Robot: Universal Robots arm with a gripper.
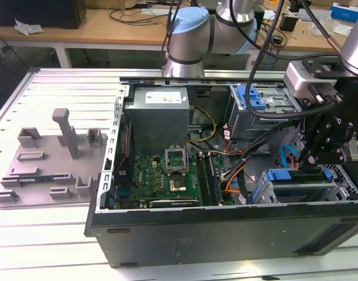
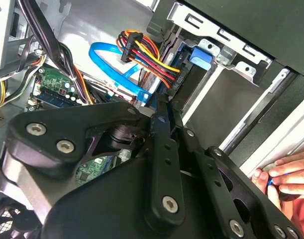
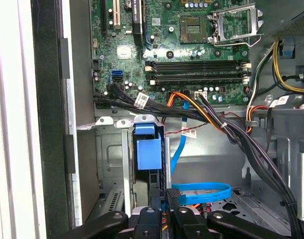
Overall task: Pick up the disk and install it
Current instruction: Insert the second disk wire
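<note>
The disk (image 1: pixel 297 182) stands on edge in the lower drive bay at the case's front corner, on the exterior view's right, and its blue carrier bracket (image 1: pixel 280 174) faces up. The bracket's blue end (image 3: pixel 148 151) sits in the metal bay, and its blue tab (image 2: pixel 200 57) lies beside the power cable bundle. My gripper (image 1: pixel 307 165) hangs just above the disk's middle. Its black fingers (image 2: pixel 164 129) lie close together, shut, with tips (image 3: pixel 164 199) at the disk's edge. I cannot tell whether they touch it.
The open computer case (image 1: pixel 225 225) lies on a slatted table. It holds the motherboard (image 1: pixel 167 175), power supply (image 1: pixel 158 114) and an upper bay with a blue carrier (image 1: pixel 252 96). Blue data cable (image 3: pixel 199 190) and wire bundles (image 3: pixel 226 129) crowd the bay. A grey fixture (image 1: pixel 50 161) lies beside the case. A person's hand (image 2: pixel 286 177) rests by the case edge.
</note>
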